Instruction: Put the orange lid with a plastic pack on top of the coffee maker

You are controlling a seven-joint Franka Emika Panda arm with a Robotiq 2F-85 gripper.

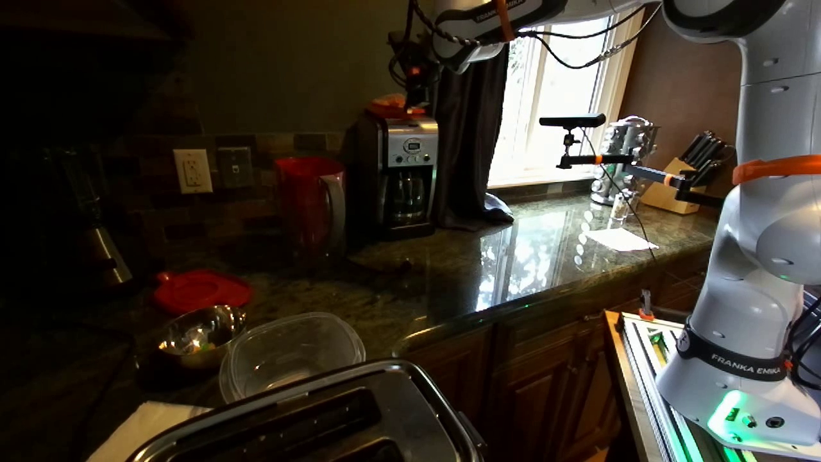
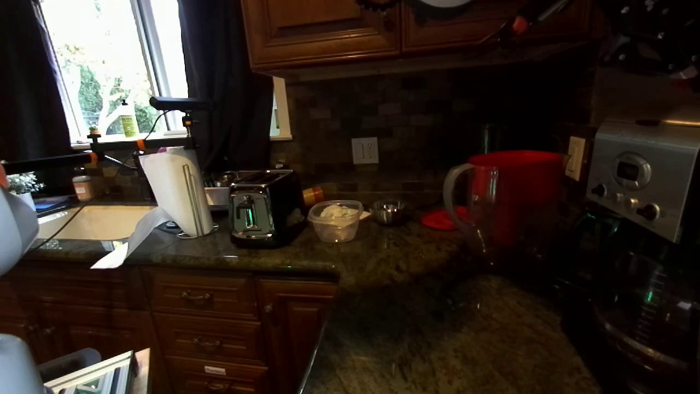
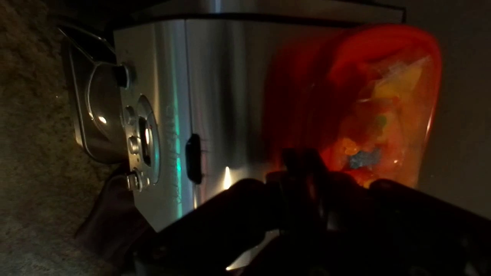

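The coffee maker (image 1: 410,154) stands against the wall, its brushed metal top (image 3: 215,96) filling the middle of the wrist view. The orange lid (image 3: 431,57) is over the rear of that top, with the plastic pack (image 3: 387,119), clear with coloured contents, lying on it. Seen in an exterior view, the orange lid (image 1: 383,113) appears level on or just above the machine. My gripper (image 3: 301,153) points down at the lid's near edge, fingers together and apparently pinching it; darkness hides the exact contact. Dark red left of the lid looks like reflection or shade.
A red pitcher (image 1: 304,205) stands beside the coffee maker, a dark curtain (image 1: 471,128) on its other side. Farther along the counter are a red round lid (image 1: 202,292), a metal bowl (image 1: 199,340), a clear tub (image 1: 292,353) and the toaster (image 1: 410,410).
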